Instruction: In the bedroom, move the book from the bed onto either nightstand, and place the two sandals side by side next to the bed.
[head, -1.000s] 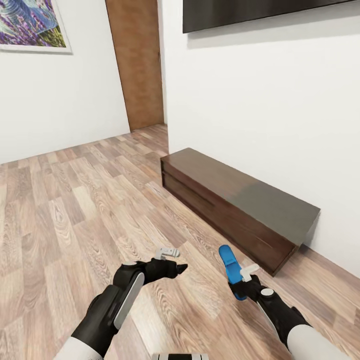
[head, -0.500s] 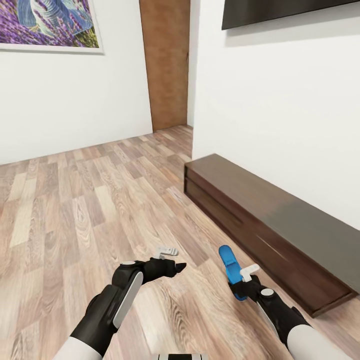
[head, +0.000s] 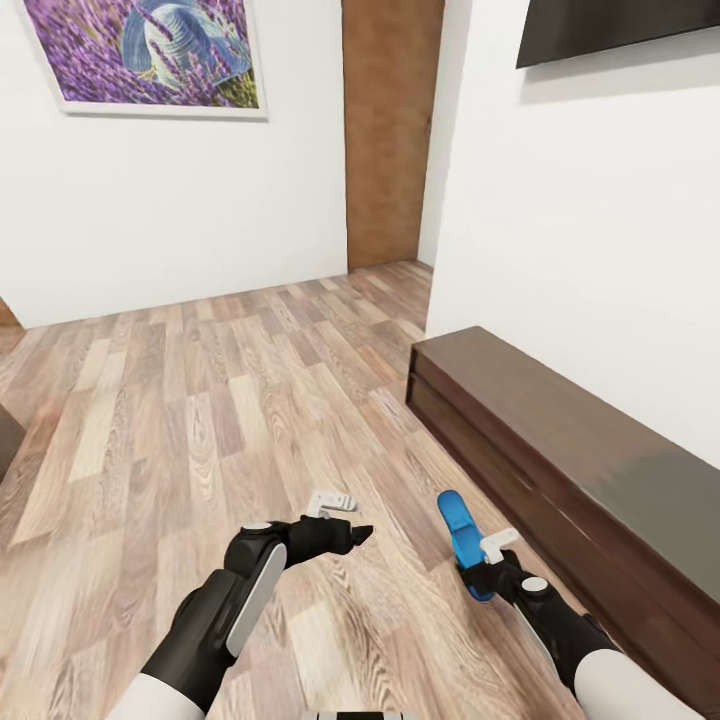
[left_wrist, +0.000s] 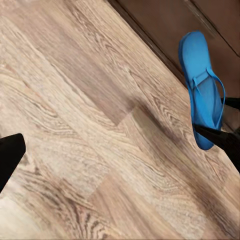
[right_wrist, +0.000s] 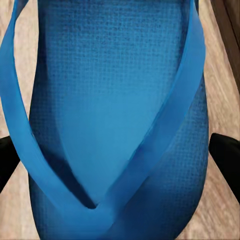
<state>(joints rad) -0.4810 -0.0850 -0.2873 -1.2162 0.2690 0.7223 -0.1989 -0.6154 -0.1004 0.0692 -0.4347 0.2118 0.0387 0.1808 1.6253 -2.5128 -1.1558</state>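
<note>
In the upper left of the head view a framed lavender picture (head: 150, 55) now shows almost whole on the white wall; half a second ago less of it was in sight. The whole scene has slid rightward, so the camera has turned, not the things. Below it the wood-plank floor (head: 180, 400) fills the middle.

In the lower left the left tool (head: 352, 535) hangs over the floor, holding nothing; whether its fingers are spread or pressed together cannot be told. It sits at the same spot in the frame as before.

At upper centre the brown door (head: 385, 130) has shifted right.

In the lower centre-right the right tool (head: 478, 575) pinches a blue sandal (head: 462, 535) at one end, the sole pointing away over the floor, unchanged in the frame. The right wrist view shows the sandal's strap (right_wrist: 165, 125) close up.

At right, the low dark-brown cabinet (head: 560, 450) along the wall now runs off the frame's lower right. A dark wall panel (head: 620, 25) sits at upper right.
</note>
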